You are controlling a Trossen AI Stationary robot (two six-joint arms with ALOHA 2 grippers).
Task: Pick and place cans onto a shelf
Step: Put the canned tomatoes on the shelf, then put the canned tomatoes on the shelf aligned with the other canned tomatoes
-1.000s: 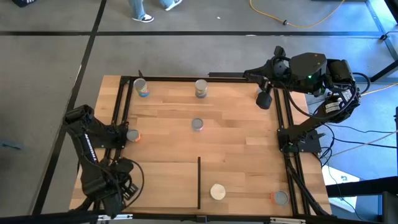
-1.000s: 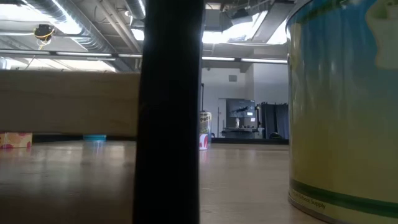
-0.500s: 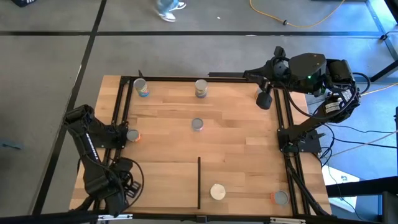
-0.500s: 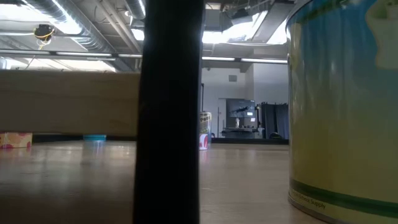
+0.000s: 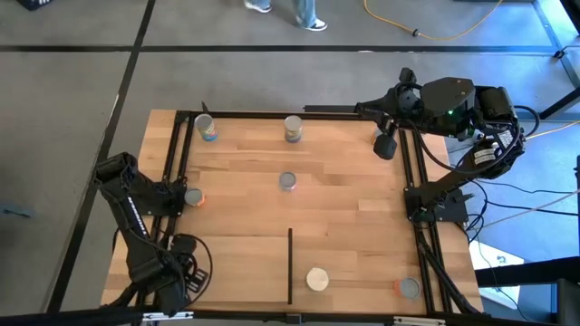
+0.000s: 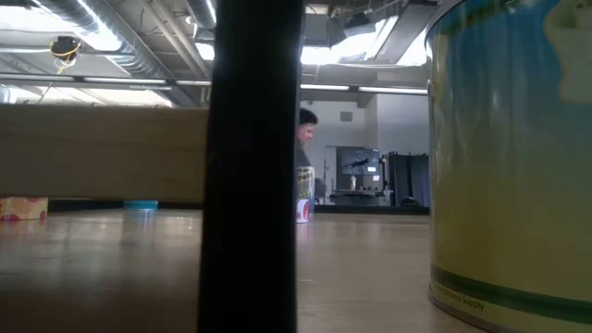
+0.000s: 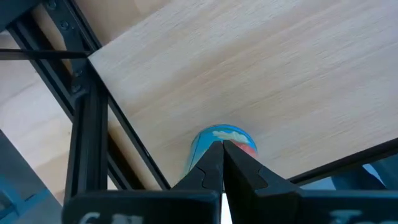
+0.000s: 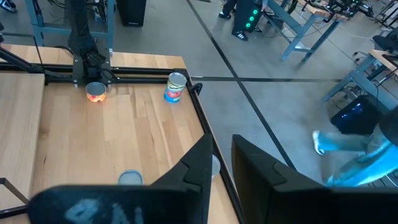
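Several cans stand upright on the tabletop: two at the far edge (image 5: 206,128) (image 5: 293,129), one mid-table (image 5: 287,181), one at the left rail (image 5: 192,196), a cream-topped one (image 5: 317,279) and one in the near right corner (image 5: 410,288). The shelf (image 5: 236,267) lies near left, its black divider (image 5: 290,267) upright. My left gripper (image 5: 181,273) points down over the shelf's left part, shut and holding nothing. Past its fingertips (image 7: 222,144) a blue-and-red can (image 7: 222,138) shows below. My right gripper (image 5: 385,145) hangs raised over the far right corner, open (image 8: 222,155).
Black frame rails (image 5: 172,181) (image 5: 412,181) run along the table's left and right sides. In the low view the divider (image 6: 252,166) and a large near can (image 6: 509,157) fill most of the picture. A person (image 5: 304,11) walks on the floor beyond the far edge.
My left gripper has sunk a little, drifted toward the near edge and rolled about its own line, staying shut. A person has walked rightward past the table's far side. The cans have kept their places.
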